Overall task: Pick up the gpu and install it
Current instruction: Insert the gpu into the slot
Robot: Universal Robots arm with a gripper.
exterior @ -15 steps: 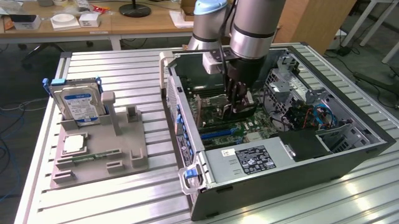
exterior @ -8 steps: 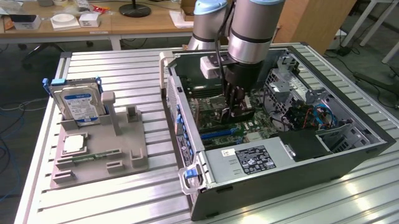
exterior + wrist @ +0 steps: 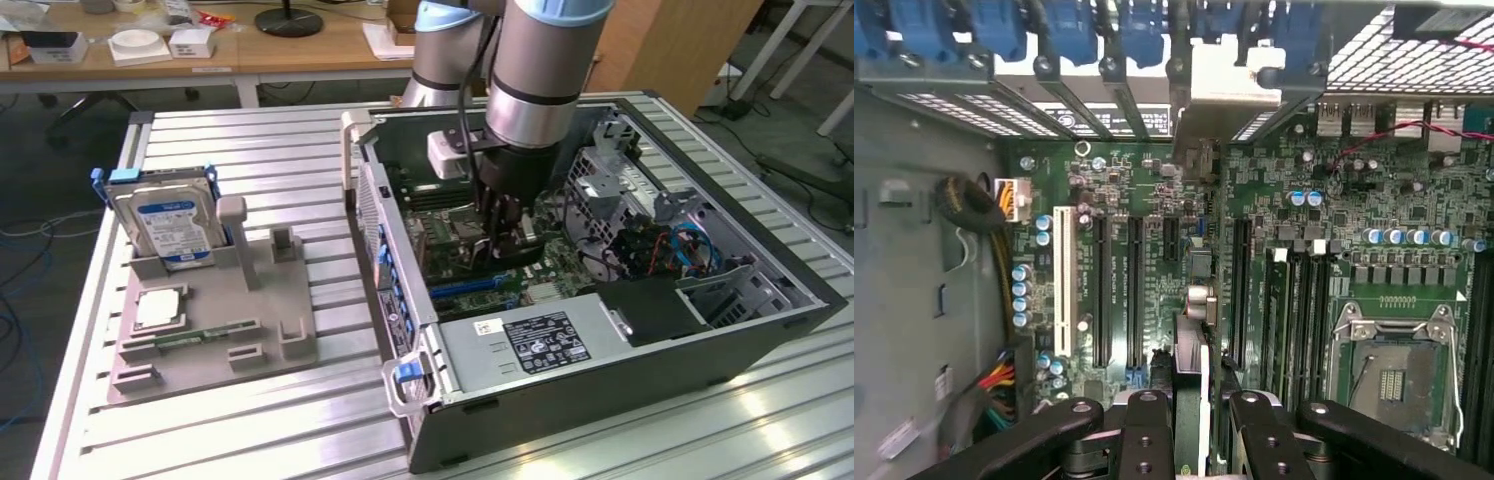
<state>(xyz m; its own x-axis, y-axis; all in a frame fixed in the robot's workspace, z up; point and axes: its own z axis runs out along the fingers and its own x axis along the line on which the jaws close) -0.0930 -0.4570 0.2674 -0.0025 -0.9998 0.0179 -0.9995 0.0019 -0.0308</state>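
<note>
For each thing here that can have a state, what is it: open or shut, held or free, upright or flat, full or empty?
pincer: shut on the gpu.
gpu: held on edge over the board's slots; whether it is seated, I cannot tell.
case: open, lying on its side.
CPU socket: empty.
hard drive: upright in the grey stand.
memory stick: on its long edge in the stand.

Computer case (image 3: 641, 395): lay open around pincer (image 3: 518, 255).
Motherboard (image 3: 1154, 190): sat beneath pincer.
Hard drive (image 3: 171, 225): stood well apart from it.
</note>
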